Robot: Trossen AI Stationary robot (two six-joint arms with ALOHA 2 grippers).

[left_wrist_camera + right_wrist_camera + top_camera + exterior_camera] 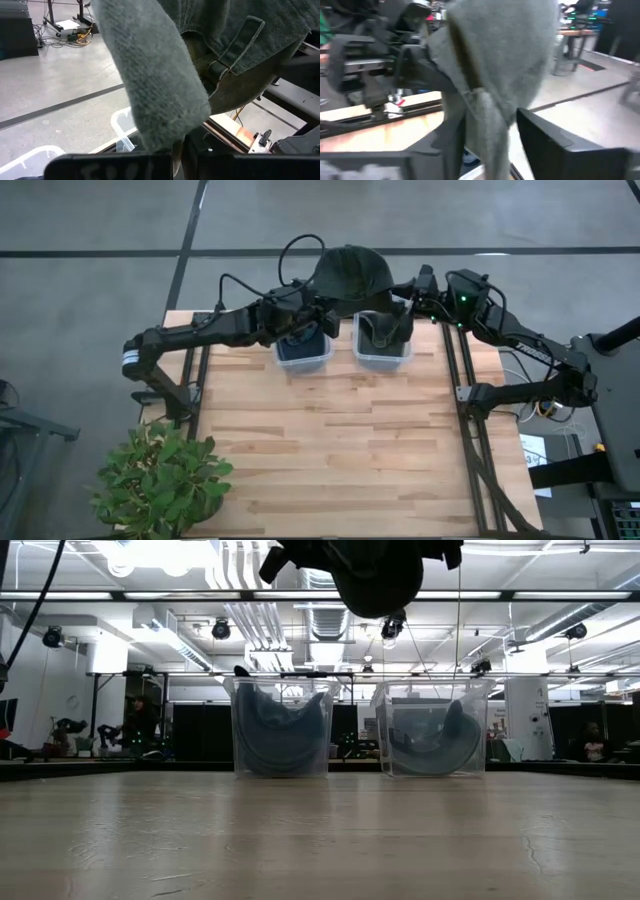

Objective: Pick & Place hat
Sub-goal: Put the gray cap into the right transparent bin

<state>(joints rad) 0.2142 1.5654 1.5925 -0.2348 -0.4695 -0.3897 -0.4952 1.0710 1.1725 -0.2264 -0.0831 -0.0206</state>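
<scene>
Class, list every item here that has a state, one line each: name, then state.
Dark fabric cap: lifted, held between both arms above the bins.
Left clear plastic bin: upright, holds dark hats.
Right clear plastic bin: upright, holds dark hats.
Left gripper: shut on cap.
Right gripper: closing on cap.
</scene>
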